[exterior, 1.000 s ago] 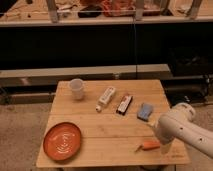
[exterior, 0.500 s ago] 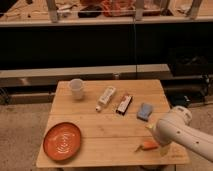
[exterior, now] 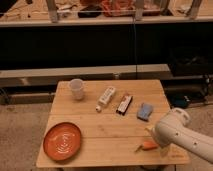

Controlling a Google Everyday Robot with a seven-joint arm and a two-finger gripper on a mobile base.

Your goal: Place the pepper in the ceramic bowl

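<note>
Pale wooden table [exterior: 107, 127] on speckled floor [exterior: 20, 131], dark shelving [exterior: 100, 47] behind.

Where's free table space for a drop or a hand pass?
Free: the front middle of the table between bowl and pepper; the left strip between cup and bowl. Crowded: the row of tube, dark pack and blue pad; the front right corner, where the gripper is at the pepper, below the arm.
</note>
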